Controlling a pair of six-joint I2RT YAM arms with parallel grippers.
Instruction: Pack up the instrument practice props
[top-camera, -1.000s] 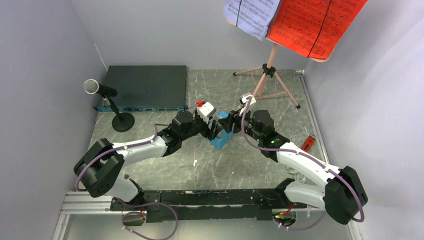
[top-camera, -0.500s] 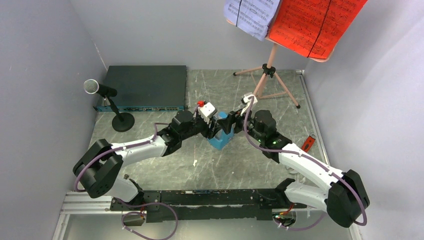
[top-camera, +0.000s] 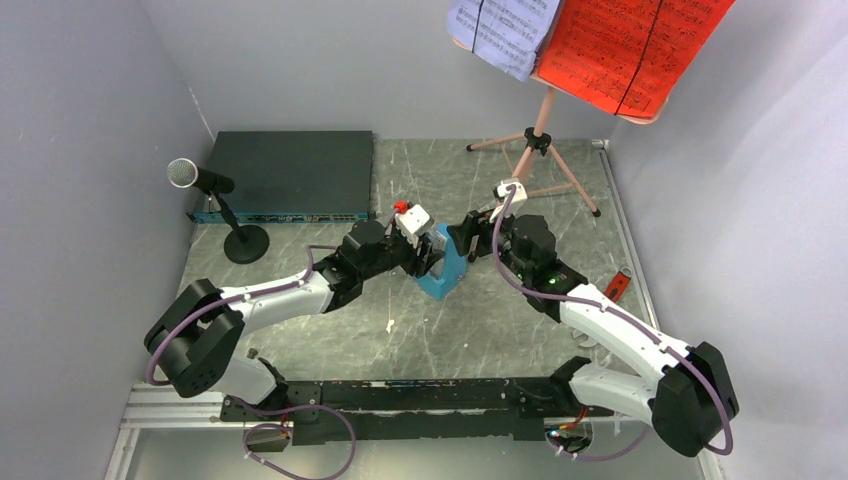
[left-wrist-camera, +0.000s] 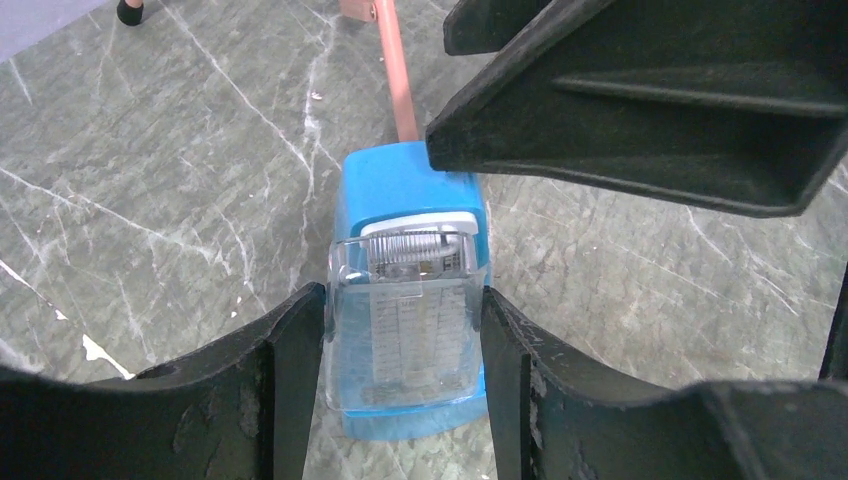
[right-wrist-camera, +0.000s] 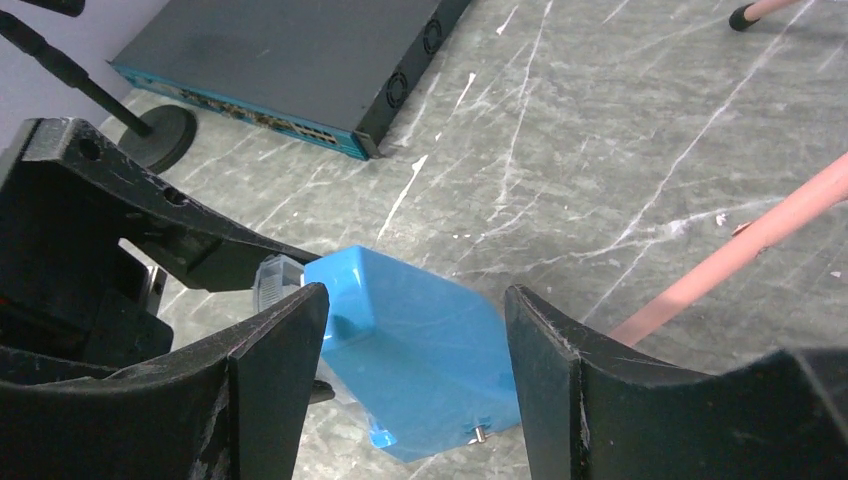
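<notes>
Pinching one metronome (top-camera: 441, 272): left tool (left-wrist-camera: 405, 312) | right tool (right-wrist-camera: 415, 300) spread, empty | one microphone (top-camera: 198, 178)

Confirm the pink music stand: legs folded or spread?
Spread. In the top view the pink music stand stands upright on three splayed legs, with the red sheet and lavender sheet on its board.

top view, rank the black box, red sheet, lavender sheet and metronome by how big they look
1. black box and red sheet: about alike. The sheet is raised nearer the camera and cut off by the frame edge, so I won't rank them.
2. lavender sheet
3. metronome, partly hidden
</notes>
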